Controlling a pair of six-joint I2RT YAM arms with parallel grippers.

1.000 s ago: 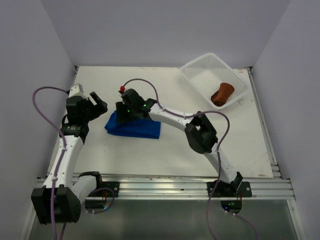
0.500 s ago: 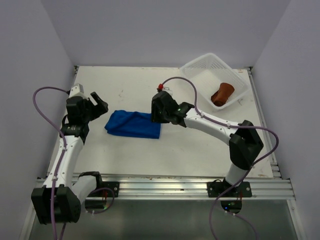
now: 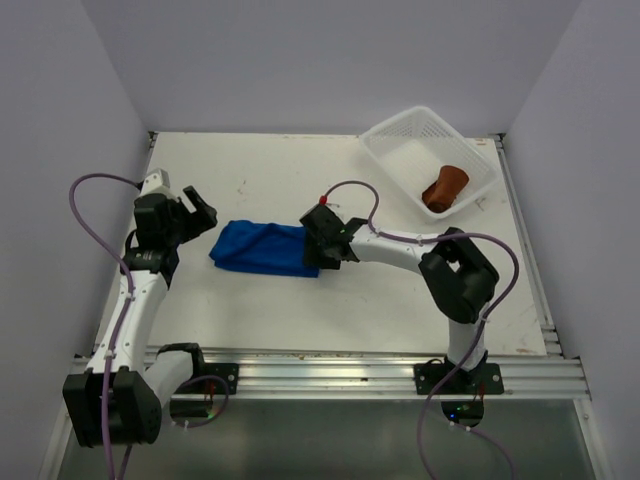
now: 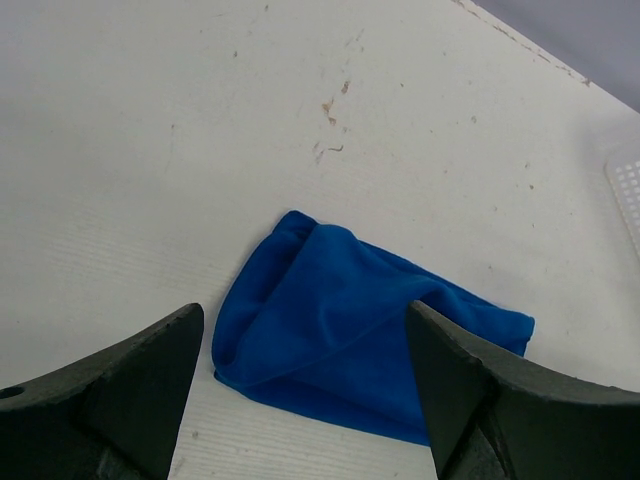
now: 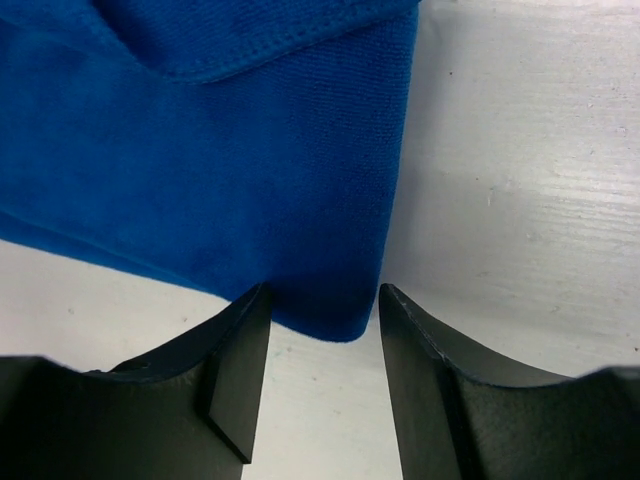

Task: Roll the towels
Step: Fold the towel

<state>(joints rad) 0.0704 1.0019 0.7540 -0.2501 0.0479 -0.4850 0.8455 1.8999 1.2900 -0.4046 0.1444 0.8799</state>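
The blue towel [image 3: 262,249] lies folded flat on the white table, left of centre. My right gripper [image 3: 322,252] is low at its right end; in the right wrist view the jaws [image 5: 323,292] stand open on either side of the blue towel's [image 5: 200,150] near right corner, not clamped on it. My left gripper [image 3: 196,214] hovers open just left of the towel, and from its wrist the towel [image 4: 350,340] shows ahead between the wide fingers [image 4: 130,400]. The rust-brown towel [image 3: 445,186] lies rolled in the basket.
A white mesh basket [image 3: 385,150] stands at the back right corner, its edge also in the left wrist view [image 4: 625,190]. Raised rails run along the table's right side [image 3: 530,260] and front [image 3: 330,365]. Walls close in the left, back and right.
My right gripper left the middle of the blue towel, swung right, then came down at the towel's right end. The left arm barely moved. The towel lies as before.
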